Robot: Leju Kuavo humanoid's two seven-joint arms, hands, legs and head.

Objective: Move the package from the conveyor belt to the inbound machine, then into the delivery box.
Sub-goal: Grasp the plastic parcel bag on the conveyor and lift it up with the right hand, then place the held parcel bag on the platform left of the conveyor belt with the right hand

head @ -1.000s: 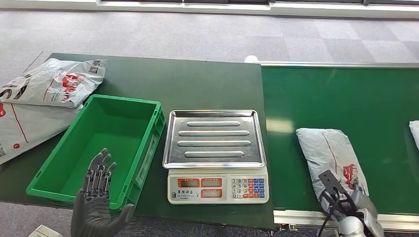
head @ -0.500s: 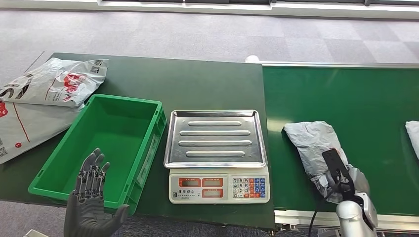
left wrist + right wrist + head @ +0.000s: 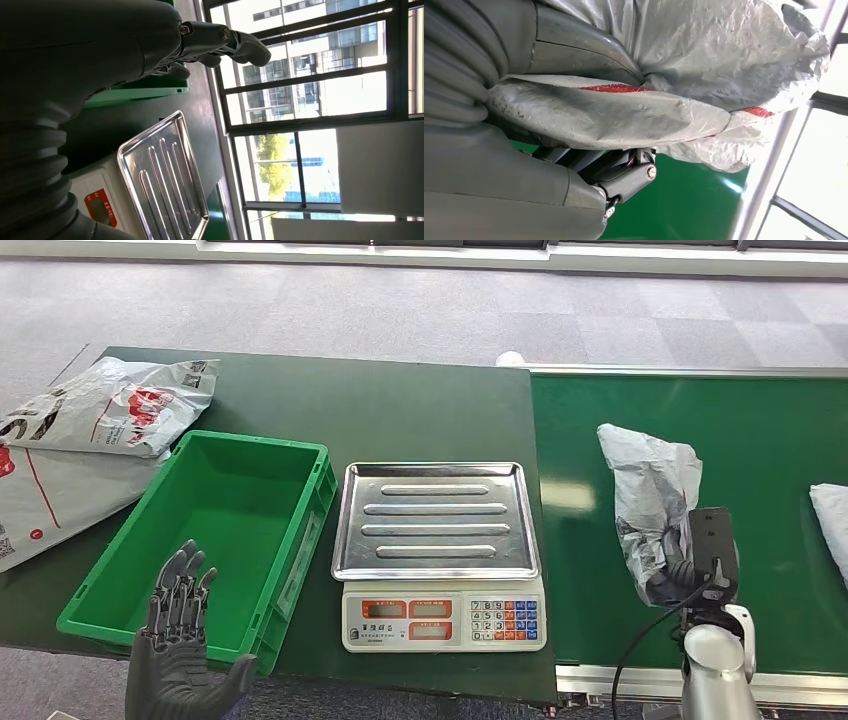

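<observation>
The right hand (image 3: 685,575) is largely hidden in the head view behind its wrist camera and the crumpled grey package (image 3: 648,502), so how its fingers lie there is hard to make out; in the right wrist view the package (image 3: 684,75) is seen clamped between the thick thumb and the darker fingers (image 3: 624,177), with red print partly folded out of sight. The package is held above the belt (image 3: 770,450), crumpled and stood roughly on end, its long axis running away from the robot, the far end raised and pointing toward the far edge of the belt. It lies right of the scale (image 3: 438,555), apart from the steel tray. Another pale parcel (image 3: 830,515) is cut off at the right edge. The left hand (image 3: 180,640) is held flat and open, fingers straight and apart, nothing in it, over the near edge of the green box (image 3: 300,540); its lower part is cut off by the frame. Two printed bags (image 3: 100,410) lie left of the box, the nearer one cut off at the edge.
</observation>
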